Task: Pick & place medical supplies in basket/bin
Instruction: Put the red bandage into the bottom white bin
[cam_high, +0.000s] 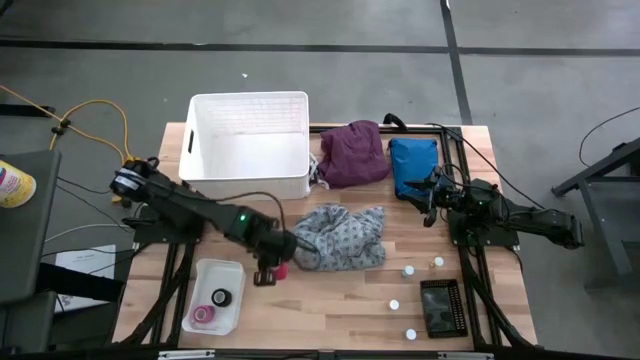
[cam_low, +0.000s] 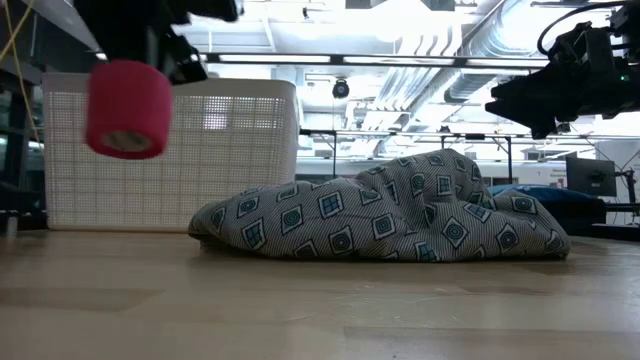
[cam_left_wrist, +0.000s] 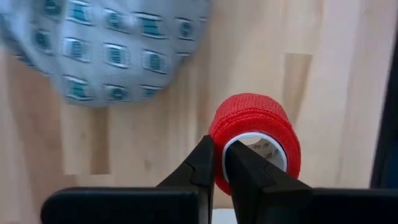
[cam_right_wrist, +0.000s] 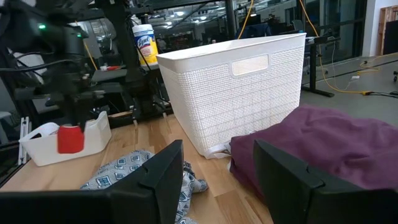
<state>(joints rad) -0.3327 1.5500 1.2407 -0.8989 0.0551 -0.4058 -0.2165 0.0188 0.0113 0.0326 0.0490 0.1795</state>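
Observation:
My left gripper (cam_left_wrist: 219, 152) is shut on a red tape roll (cam_left_wrist: 255, 124), held in the air near the table's front (cam_high: 280, 270), beside the grey dotted cloth (cam_high: 340, 238), which lies heaped on the wood. The white basket (cam_high: 248, 145) stands at the far left. A purple cloth (cam_high: 352, 152) lies next to it. White-capped vials (cam_high: 408, 270) stand on the table's right half. A pink roll (cam_high: 203, 314) and a black roll (cam_high: 221, 297) sit in a small white tray (cam_high: 233, 272). My right gripper (cam_right_wrist: 217, 155) hangs open above the table's right side, near the purple cloth (cam_right_wrist: 323, 143). My left gripper pinches the red roll's wall (cam_left_wrist: 219, 134) at its open end, with one finger (cam_left_wrist: 245, 165) inside the white core and the other finger (cam_left_wrist: 202, 165) outside. The roll is lifted clear of the table (cam_low: 128, 108), its axis roughly upright.
A blue pouch (cam_high: 413, 165) lies at the far right beside the purple cloth. A dark gridded tray (cam_high: 440, 305) sits at the near right. A black frame runs round the table's edges. Bare wood shows between the grey cloth and the near edge.

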